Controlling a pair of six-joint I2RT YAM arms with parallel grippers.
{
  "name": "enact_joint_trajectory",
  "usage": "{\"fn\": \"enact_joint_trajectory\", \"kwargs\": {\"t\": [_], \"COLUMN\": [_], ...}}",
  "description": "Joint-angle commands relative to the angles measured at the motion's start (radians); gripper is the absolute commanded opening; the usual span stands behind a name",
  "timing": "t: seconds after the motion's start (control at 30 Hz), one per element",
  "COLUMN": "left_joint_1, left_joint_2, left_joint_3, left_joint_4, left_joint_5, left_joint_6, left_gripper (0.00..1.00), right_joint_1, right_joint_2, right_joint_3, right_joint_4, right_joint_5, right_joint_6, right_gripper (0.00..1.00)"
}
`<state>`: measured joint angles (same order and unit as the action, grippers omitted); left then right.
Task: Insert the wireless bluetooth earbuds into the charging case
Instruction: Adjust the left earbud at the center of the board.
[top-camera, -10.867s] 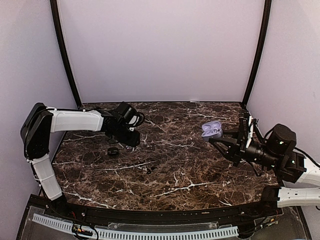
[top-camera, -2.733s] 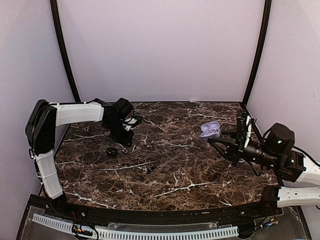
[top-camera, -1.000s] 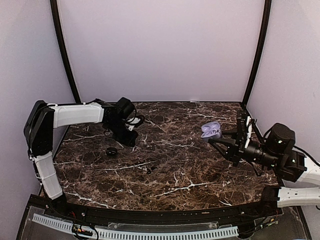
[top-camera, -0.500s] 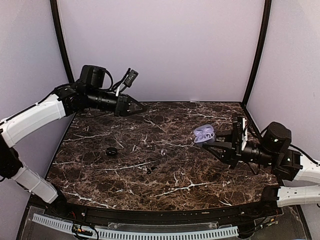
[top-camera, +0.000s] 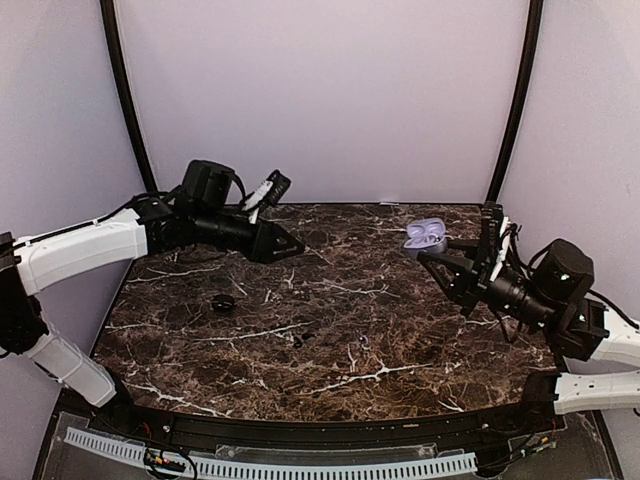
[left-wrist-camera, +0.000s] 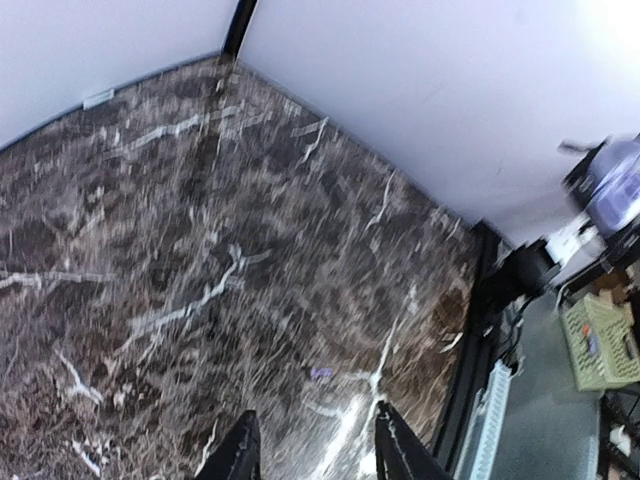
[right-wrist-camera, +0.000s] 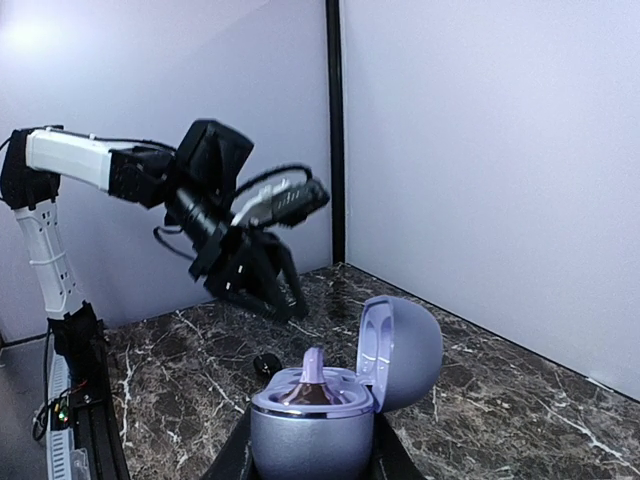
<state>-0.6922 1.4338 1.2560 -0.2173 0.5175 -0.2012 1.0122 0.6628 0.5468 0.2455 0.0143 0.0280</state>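
Note:
My right gripper (top-camera: 432, 254) is shut on a pale purple charging case (top-camera: 426, 236) and holds it in the air over the table's right side. In the right wrist view the case (right-wrist-camera: 310, 430) is upright with its lid (right-wrist-camera: 405, 350) open. One pale purple earbud (right-wrist-camera: 312, 375) stands in it, stem up. My left gripper (top-camera: 288, 247) is open and empty, raised above the back left of the table. In the left wrist view its fingers (left-wrist-camera: 241, 455) frame a tiny pale purple earbud (left-wrist-camera: 321, 373) lying on the marble further off.
A small dark rounded object (top-camera: 224, 302) lies on the marble table (top-camera: 400, 330) at the left; it also shows in the right wrist view (right-wrist-camera: 266, 365). Tiny dark bits (top-camera: 303, 338) lie near the middle. Purple walls close the back and sides.
My left arm has lifted off the table at the left and swung up and rightward, its gripper now in the air. My right gripper has raised the case slightly.

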Motion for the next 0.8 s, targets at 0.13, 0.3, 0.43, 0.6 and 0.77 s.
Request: {"fn": "enact_joint_trajectory", "kwargs": {"t": [0.13, 0.3, 0.43, 0.6, 0.77], "left_joint_1": [-0.243, -0.327, -0.43, -0.479, -0.491], "left_joint_2": [0.104, 0.236, 0.312, 0.483, 0.606], "left_joint_3": [-0.218, -0.189, -0.132, 0.041, 0.166], "left_joint_4": [0.147, 0.302, 0.332, 0.201, 0.079], "left_joint_5": [-0.292, -0.368, -0.515, -0.618, -0.648], "left_joint_6": [0.127, -0.083, -0.246, -0.332, -0.32], "left_gripper": [0.48, 0.46, 0.48, 0.5, 0.54], "right_joint_1": [-0.006, -0.008, -0.009, -0.015, -0.02], "right_joint_2": [-0.137, -0.14, -0.157, -0.167, -0.181], "right_joint_3": [-0.049, -0.039, -0.036, -0.037, -0.031], "right_joint_4": [-0.051, -0.082, -0.106, -0.126, -0.146], "right_joint_5": [0.239, 0.287, 0.323, 0.345, 0.342], "right_joint_6": [0.065, 0.074, 0.076, 0.084, 0.085], "right_gripper": [0.0, 0.0, 0.0, 0.0, 0.0]}}
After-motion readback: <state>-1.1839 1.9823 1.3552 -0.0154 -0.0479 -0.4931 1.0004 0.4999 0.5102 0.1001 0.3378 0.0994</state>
